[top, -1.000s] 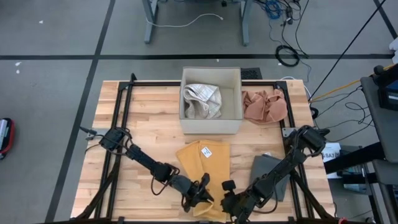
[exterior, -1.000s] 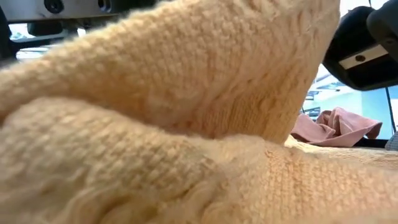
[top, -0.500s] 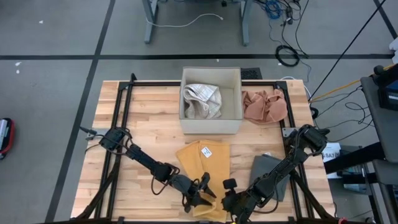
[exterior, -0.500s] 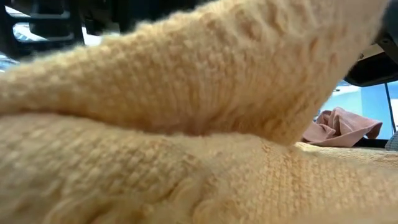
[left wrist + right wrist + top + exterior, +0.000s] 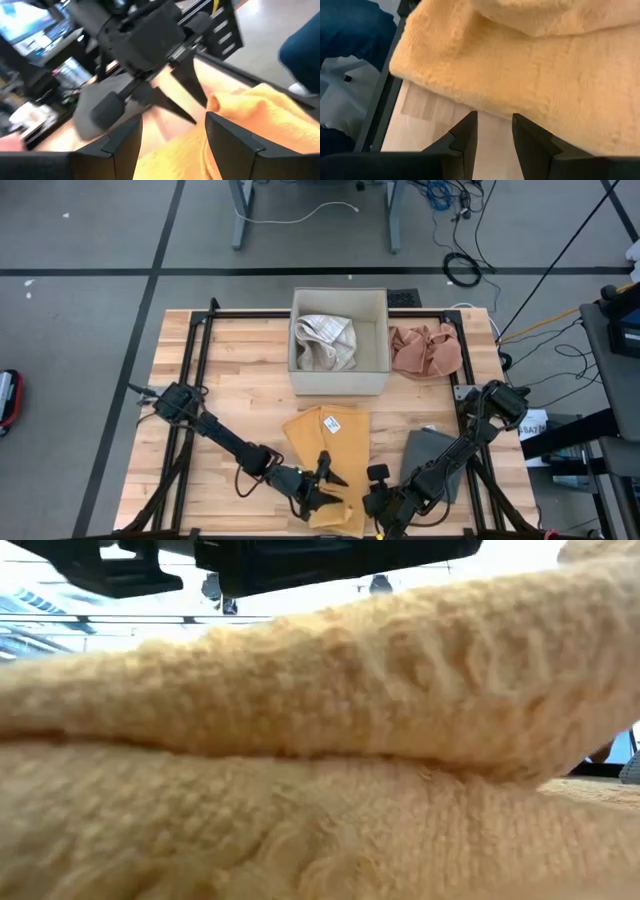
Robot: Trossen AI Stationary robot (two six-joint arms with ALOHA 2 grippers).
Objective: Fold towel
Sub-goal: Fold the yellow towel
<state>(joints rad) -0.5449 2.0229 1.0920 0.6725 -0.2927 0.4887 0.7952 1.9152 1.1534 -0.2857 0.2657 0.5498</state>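
Yellow towel [image 5: 326, 442] blocking low view, left gripper [image 5: 328, 477] spread open, empty, right gripper [image 5: 374, 492] part-open, empty, box [image 5: 339, 379] behind, pink cloth [image 5: 425, 350], grey cloth [image 5: 428, 452].

Your left arm runs from its base at about 9 o'clock on the table down toward 6 o'clock, stretched low and long. Your left gripper [image 5: 328, 476] sits at its tip, fingers spread apart with nothing between them. Your right arm comes in from 4 o'clock, angled toward 6 o'clock. Your right gripper [image 5: 375, 490] lies near the other one, fingers [image 5: 465, 137] parted with a narrow gap, gripping nothing
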